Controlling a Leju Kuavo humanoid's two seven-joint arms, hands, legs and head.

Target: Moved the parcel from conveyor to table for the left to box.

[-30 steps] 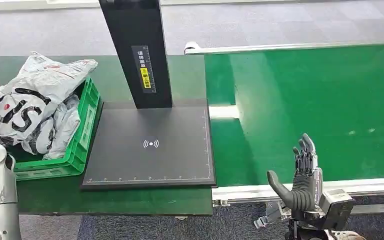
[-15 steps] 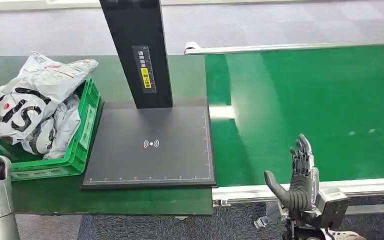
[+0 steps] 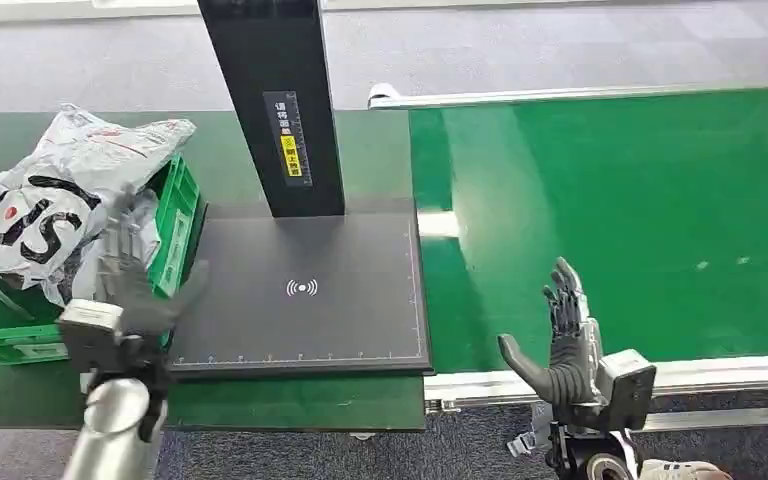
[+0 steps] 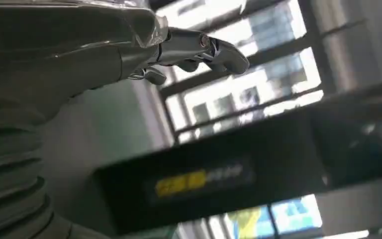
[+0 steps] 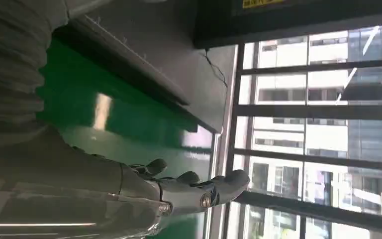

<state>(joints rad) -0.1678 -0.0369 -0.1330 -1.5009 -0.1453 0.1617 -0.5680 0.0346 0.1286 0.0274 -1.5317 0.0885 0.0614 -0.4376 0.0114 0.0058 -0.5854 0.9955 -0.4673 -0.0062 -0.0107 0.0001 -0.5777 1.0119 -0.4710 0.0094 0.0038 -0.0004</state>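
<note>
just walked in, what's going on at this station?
Nothing is being held right now. The left hand is blurred, in front of the green plastic crate, which is piled with white printed plastic mailer bags. The right hand is open, fingers up, at the near edge of the green conveyor belt. No parcel is visible on that belt or on the flat black scanner pad between crate and belt.

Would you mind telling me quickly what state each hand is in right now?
Left hand: open, holding nothing, blurred in the head view beside the green crate.
Right hand: open, fingers spread, holding nothing, at the conveyor edge.
</note>
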